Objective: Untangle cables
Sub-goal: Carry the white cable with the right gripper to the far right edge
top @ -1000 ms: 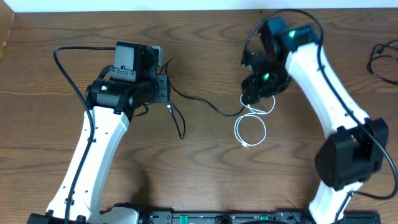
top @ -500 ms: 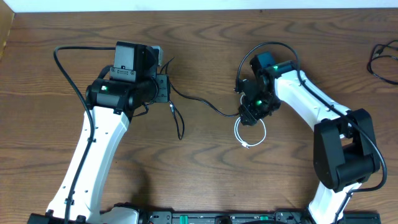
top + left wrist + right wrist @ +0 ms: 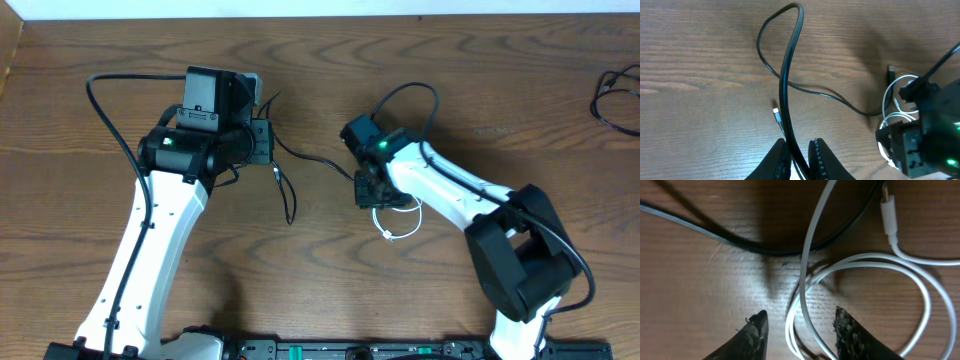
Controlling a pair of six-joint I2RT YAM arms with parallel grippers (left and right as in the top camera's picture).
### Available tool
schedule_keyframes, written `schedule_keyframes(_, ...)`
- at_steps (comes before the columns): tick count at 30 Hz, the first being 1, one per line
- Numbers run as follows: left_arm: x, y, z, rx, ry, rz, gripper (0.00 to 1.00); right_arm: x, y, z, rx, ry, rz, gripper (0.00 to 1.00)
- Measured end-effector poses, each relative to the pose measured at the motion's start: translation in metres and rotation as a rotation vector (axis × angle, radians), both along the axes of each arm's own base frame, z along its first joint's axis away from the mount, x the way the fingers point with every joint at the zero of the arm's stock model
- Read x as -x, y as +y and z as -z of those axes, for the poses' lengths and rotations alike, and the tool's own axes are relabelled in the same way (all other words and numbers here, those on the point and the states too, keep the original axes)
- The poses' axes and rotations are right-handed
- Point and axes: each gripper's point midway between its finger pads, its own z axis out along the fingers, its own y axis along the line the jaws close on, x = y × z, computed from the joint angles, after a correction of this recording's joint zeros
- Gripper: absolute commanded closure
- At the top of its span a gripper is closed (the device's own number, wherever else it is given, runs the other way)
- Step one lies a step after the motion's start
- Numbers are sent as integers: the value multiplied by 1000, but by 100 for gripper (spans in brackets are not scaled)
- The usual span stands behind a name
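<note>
3 cables: 2 black cables [image 3: 782,90], 1 white cable [image 3: 889,217], its coil partly hidden under R gripper [image 3: 375,192], jaws wide astride it. L gripper [image 3: 799,152], mostly cut off, pinches black cable

light: even, soft overhead | shadows: faint; dark patch atop right wrist view | blur: right wrist close-up soft
</note>
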Motion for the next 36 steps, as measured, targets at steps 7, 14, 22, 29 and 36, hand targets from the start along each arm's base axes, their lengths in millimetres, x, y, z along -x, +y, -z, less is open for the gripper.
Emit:
schedule_keyframes(7,0,0,0,0,-1,0,83,3,-2,13,36,11,67,83)
schedule_keyframes(14,0,0,0,-1,-2,2,75,3,-3,14,43,14,78,99)
schedule_keyframes(22,0,0,0,-1,-2,3,71,4,-35,-1,45,107,101,99)
schedule_keyframes(29,0,0,0,-1,-3,3,70,-63,-135,-149,-103,-230,252,99)
schedule_keyframes(36,0,0,0,0,-3,4,70,-63,-297,-212,1,-438,568,99)
